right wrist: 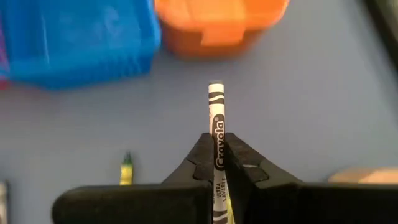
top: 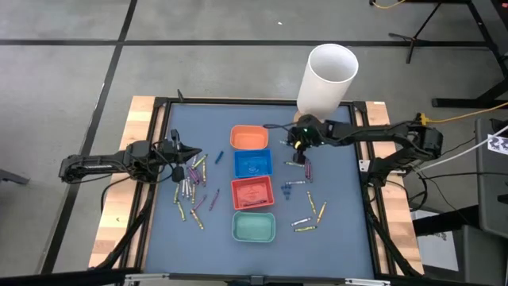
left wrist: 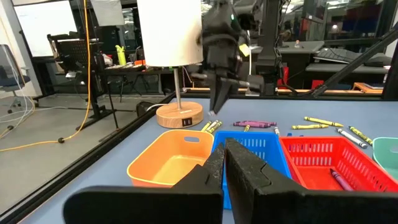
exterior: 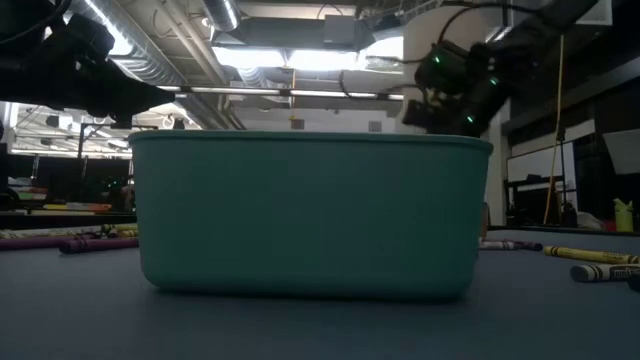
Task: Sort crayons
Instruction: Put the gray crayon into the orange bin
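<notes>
Several crayons lie flat on the blue mat: a yellow and purple scatter at the left [top: 191, 184] and another at the right [top: 305, 208]. My right gripper [top: 297, 143] hangs over the mat just right of the orange tray [top: 249, 137] and is shut on a white crayon [right wrist: 216, 118]. It also shows in the left wrist view [left wrist: 217, 74]. My left gripper [top: 179, 151] is shut and empty [left wrist: 224, 163], at the far end of the left scatter. One crayon lies in the red tray [top: 252, 192]. My right gripper pinches the crayon's wrapped body [right wrist: 216, 142] between its two fingers. The crayon lies along the fingers, and its free end [right wrist: 216, 90] sticks out past the fingertips. The fingers point down at the mat, and the crayon is lifted clear of it.
Four small trays stand in a row down the middle: orange, blue [top: 253, 163], red and green [top: 254, 227]. A tall white cylinder on a wooden base [top: 325, 78] stands at the far edge behind my right gripper. The green tray [exterior: 305, 215] fills the low view.
</notes>
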